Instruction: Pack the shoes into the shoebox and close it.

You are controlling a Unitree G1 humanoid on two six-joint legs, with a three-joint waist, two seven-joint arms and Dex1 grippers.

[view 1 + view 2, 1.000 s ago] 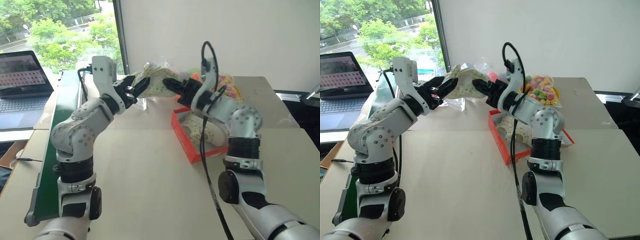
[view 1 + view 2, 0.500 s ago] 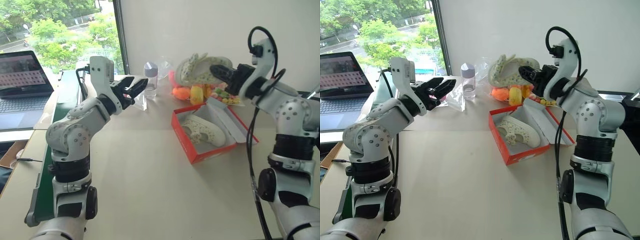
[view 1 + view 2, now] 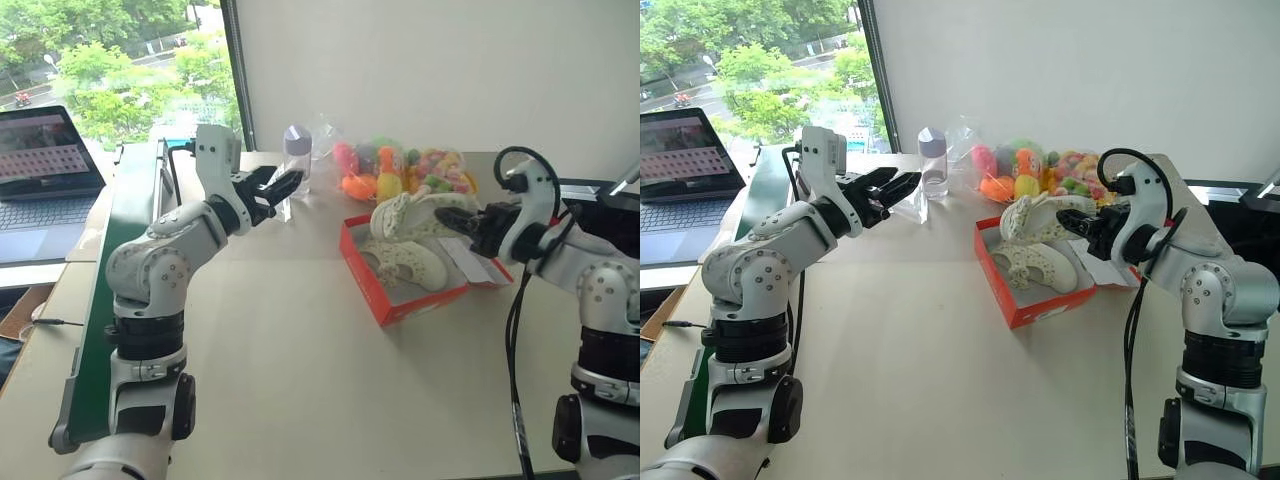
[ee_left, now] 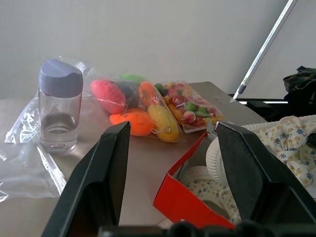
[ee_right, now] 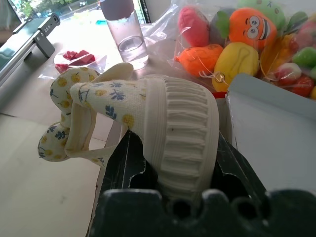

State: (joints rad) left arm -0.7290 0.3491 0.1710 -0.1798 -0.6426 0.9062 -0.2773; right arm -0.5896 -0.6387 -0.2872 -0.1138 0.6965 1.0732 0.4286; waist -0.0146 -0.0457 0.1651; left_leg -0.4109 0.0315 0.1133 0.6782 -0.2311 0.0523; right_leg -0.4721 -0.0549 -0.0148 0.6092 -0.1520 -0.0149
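Left eye view: right claw (image 3: 452, 216) pinching a cream flower-print shoe (image 3: 415, 212) by its ribbed end, holding it just above the open red shoebox (image 3: 385, 296), strap end toward the robot's left. Lying inside the box, a second shoe (image 3: 408, 262) of the same kind. Lid (image 3: 470, 262) folded back on the far right side, white inside facing up. Box sitting on the pale surface (image 3: 300, 370), right of centre.

Left claw (image 3: 277, 187) spread wide and gripping nothing, hovering over the surface well apart from the box, pointing toward a clear bottle (image 3: 297, 156) with a lilac cap. Crumpled clear plastic (image 4: 24, 158) lying beside the bottle. Behind the box, near the wall, a clear bag of colourful toys (image 3: 400, 170). At far left, an open laptop (image 3: 40, 180) sitting by the window.

Right wrist view: black fingers (image 5: 126, 160) pressing both sides of the shoe's ribbed end.
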